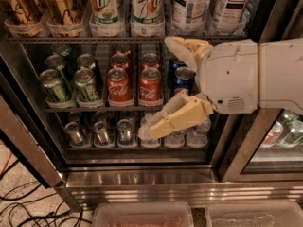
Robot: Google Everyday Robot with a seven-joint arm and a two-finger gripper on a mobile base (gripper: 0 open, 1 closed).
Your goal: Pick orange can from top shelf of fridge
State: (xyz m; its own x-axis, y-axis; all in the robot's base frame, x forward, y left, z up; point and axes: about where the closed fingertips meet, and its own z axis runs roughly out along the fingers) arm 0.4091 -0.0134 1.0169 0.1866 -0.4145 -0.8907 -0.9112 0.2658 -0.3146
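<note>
The gripper (pixel 156 88) reaches in from the right on a bulky white arm (pixel 246 74) and sits in front of the right half of the middle rack of the large stainless-steel drinks fridge (pixel 142 183). Its two cream-coloured fingers are spread wide apart and hold nothing. The upper finger (pixel 185 48) points left just under the thin dark wire top shelf (pixel 94 39). The lower finger (pixel 177 119) slants down and left across the front of the small clear bottles in the bottom row. Seen through the gap between the fingers are a short red cola can (pixel 150 85) and a dark blue can (pixel 182 79), both standing on the middle rack.

The tall slim copper-orange can with dark script lettering (pixel 64 4) stands upright on the top shelf in a clear plastic cup base, near the left end, with a second can of the same kind (pixel 19 6) just beside it on the left. It lies above and well to the left of the upper fingertip, not touching either finger. Two tall white-green 7UP cans (pixel 125 4) stand between it and the fingers. Farther right on the same shelf, above the arm, are two tall white tea cans (pixel 210 4).

Short green cans (pixel 71 82) fill the left of the middle rack. Black cables (pixel 28 207) lie on the floor at lower left, and two clear plastic bins (pixel 142 216) sit along the bottom edge.
</note>
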